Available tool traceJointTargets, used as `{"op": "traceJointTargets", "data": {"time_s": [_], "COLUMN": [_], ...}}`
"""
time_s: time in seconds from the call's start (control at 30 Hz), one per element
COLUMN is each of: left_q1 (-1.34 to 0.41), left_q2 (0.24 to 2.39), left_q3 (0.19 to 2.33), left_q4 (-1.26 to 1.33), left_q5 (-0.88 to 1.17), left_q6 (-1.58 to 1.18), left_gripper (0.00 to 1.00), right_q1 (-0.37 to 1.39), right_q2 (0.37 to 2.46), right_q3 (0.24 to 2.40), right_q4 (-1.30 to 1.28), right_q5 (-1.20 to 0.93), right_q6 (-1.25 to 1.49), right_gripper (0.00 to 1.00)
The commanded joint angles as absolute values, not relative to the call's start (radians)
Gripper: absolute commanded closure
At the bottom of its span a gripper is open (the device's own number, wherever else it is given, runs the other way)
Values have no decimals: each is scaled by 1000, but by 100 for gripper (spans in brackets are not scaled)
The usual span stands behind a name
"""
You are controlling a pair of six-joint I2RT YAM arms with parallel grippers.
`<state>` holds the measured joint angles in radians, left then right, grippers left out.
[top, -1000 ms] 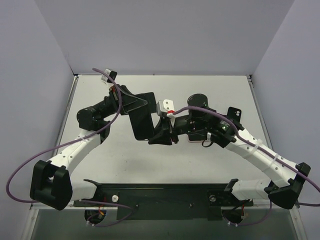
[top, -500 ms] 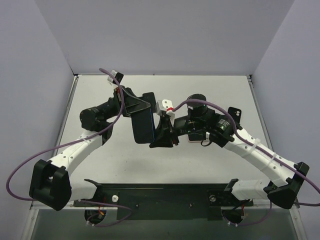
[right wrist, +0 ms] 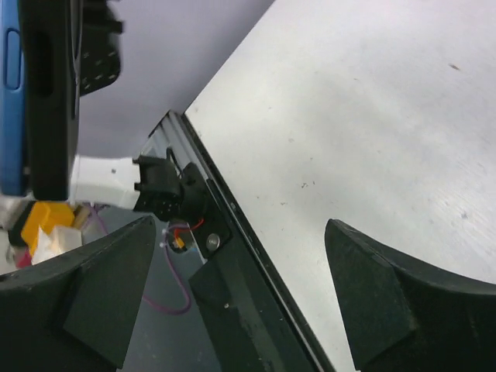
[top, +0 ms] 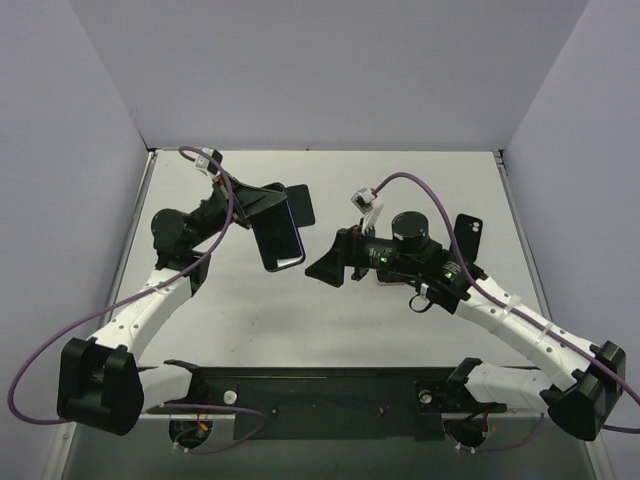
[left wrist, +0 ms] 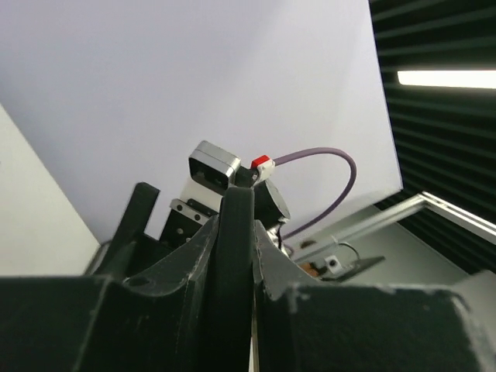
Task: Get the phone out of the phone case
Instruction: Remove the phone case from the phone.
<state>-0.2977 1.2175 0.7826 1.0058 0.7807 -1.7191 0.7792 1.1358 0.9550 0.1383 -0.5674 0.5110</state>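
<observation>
The phone, still in its phone case (top: 279, 238), is a dark slab with a blue rim, held above the table left of centre. My left gripper (top: 266, 215) is shut on it. In the left wrist view its thin dark edge (left wrist: 232, 256) stands clamped between the two fingers of that gripper (left wrist: 236, 267). My right gripper (top: 323, 264) is open a little to the right of the phone, not touching it. In the right wrist view the blue rim (right wrist: 11, 101) shows at the top left, and the right gripper (right wrist: 248, 302) has only table between its fingers.
The white table (top: 420, 190) runs back to the pale walls. A black mounting rail (top: 330, 385) lies along the near edge, also seen in the right wrist view as the black rail (right wrist: 232, 263). Purple cables loop off both arms.
My right gripper has opened, let go of the phone and drawn back to the right. My left arm has swung the phone slightly left and back, still gripping it.
</observation>
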Motion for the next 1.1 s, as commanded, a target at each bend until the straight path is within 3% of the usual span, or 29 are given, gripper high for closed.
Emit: {"op": "traceJointTargets", "data": {"time_s": [0.0,0.23,0.33,0.47,0.57,1.07], "left_q1": [-255,-253,-253,-255,-253,-255], "left_q2": [1120,1147,1132,1105,1098,1108], "left_q3": [799,770,759,759,759,756], "left_q4": [882,870,830,776,776,900], "left_q5": [710,667,652,635,637,684], "left_q6": [-1649,-1634,-1618,-1582,-1585,-1703], "left_gripper": [100,100,100,100,100,100], "right_q1": [758,762,779,810,828,847], "right_q2": [1026,953,989,1061,1113,1163], "right_q3": [919,893,910,920,914,926], "right_q4": [40,225,386,547,673,589], "right_q5": [-366,-437,-483,-523,-552,-488], "right_q6": [739,945,1031,1143,1195,1172], "right_gripper": [15,25,41,50,64,60]}}
